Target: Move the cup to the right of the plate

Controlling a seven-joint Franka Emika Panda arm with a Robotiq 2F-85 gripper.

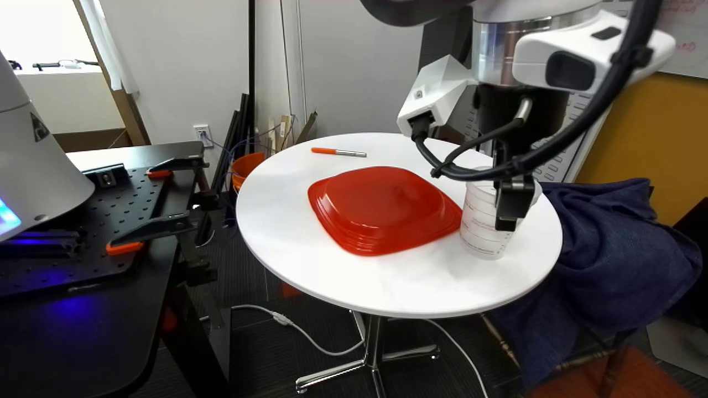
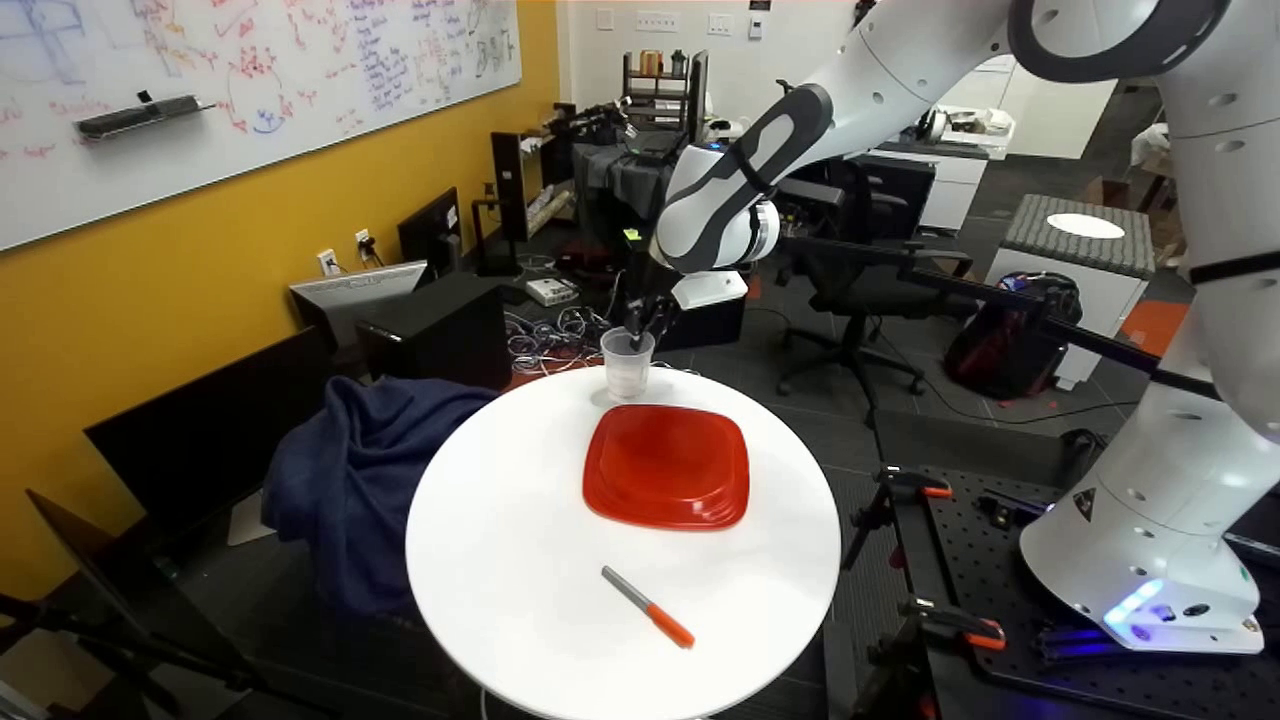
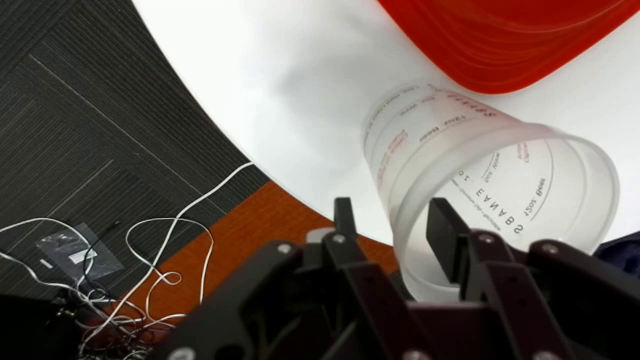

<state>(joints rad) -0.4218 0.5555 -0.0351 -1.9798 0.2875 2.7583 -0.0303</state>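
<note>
The cup is a clear tapered tumbler with printed markings. It stands upright near the table's edge, close beside a corner of the plate. The red plate lies with its raised middle upward; both also show in an exterior view, the cup behind the plate. In the wrist view the cup opens toward the camera, with the plate above it. My gripper is open over the cup's rim. One finger is inside the mouth, the other outside the wall. A gap shows between fingers and wall.
A round white table holds everything. A pen with an orange end lies on the plate's other side; it also shows in an exterior view. A dark blue cloth hangs over a chair by the table's edge.
</note>
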